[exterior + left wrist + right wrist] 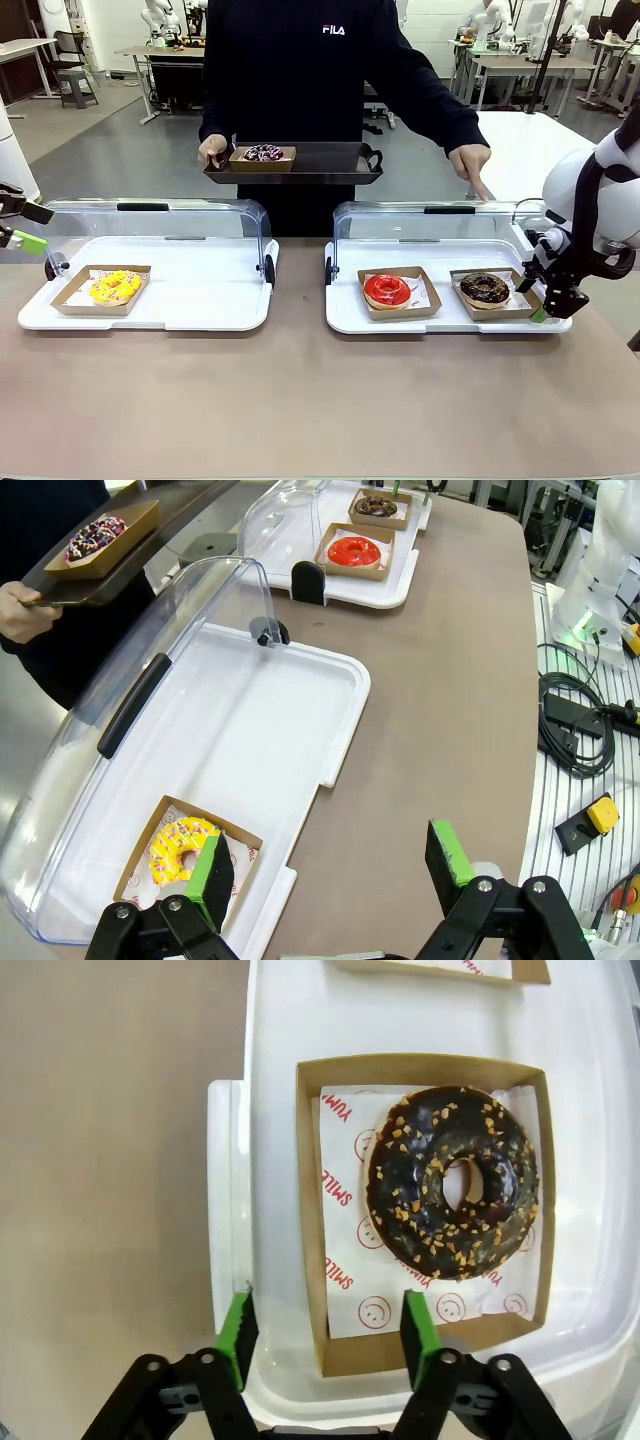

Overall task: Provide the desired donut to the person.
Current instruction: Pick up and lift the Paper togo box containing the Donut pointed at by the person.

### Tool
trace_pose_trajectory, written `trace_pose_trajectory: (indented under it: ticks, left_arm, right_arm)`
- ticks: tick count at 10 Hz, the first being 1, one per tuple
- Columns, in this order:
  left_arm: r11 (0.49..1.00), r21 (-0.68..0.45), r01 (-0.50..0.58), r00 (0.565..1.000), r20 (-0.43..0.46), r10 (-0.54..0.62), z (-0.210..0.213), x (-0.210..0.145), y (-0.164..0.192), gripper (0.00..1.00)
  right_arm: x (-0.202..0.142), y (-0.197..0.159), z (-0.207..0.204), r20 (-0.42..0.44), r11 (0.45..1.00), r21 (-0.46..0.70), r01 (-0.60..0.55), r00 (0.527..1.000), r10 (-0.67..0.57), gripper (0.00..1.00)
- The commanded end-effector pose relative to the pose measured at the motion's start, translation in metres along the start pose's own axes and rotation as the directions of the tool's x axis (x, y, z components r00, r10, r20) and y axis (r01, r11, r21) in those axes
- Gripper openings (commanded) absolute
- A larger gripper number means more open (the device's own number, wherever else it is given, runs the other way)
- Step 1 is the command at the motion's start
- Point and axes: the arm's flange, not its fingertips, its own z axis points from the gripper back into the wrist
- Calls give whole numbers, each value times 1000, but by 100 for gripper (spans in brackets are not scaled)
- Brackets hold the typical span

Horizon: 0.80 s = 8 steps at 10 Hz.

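Hanging at the table's left edge, my left gripper (20, 228) holds its green pads spread wide with nothing between them. From its wrist, one pad (212, 878) shows in front of the yellow donut (178, 848) and the other over the bare brown table (450, 700). That sprinkled donut lies in a cardboard boat at the left end of the left white tray (200, 310), whose clear lid (160, 218) stands raised behind it.

Across the table stands the person (300, 70) in a dark sweatshirt. One hand (212, 150) holds a dark serving tray (330, 165), which carries a purple-sprinkled donut (263, 153) in its own boat.

Further right is the right white tray (345, 315), its lid up as well. It holds the red donut (386, 290) and, just beside it, the chocolate donut (484, 288) with orange crumbs, each on printed paper in a cardboard boat. The person's other hand (470, 162) points a finger down at the top edge of that lid, behind the chocolate donut.

My right gripper (548, 305) is low at the tray's right end. From its wrist, its fingers (326, 1325) stand apart astride the near corner of the chocolate donut's boat (312, 1210), one pad inside over the paper and one outside over the white rim. They grip nothing that I can see.
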Motion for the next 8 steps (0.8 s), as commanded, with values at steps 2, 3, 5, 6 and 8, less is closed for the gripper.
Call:
trace_pose_trajectory:
  ticks: [2, 3, 5, 6, 8]
  left_arm:
    - [1000, 3, -6, 1000, -1, 6, 0, -1, 0, 100]
    - [1000, 3, -6, 1000, -1, 6, 0, -1, 0, 100]
    - [1000, 3, -6, 1000, -1, 6, 0, -1, 0, 100]
    - [1000, 3, -6, 1000, -1, 6, 0, -1, 0, 100]
    - [1000, 3, -6, 1000, -1, 6, 0, -1, 0, 100]
  right_arm:
    - [-9, -10, -8, -18, 999, -36, -28, 999, 28, 0]
    - [-10, -10, -8, -16, 999, -37, -34, 999, 33, 0]
    - [-12, -13, -13, -27, 999, -14, -34, 999, 33, 0]
    - [-12, -13, -12, -21, 999, -12, -39, 999, 38, 0]
    - [-14, -14, -12, -16, 1000, -1, -26, 1000, 26, 0]
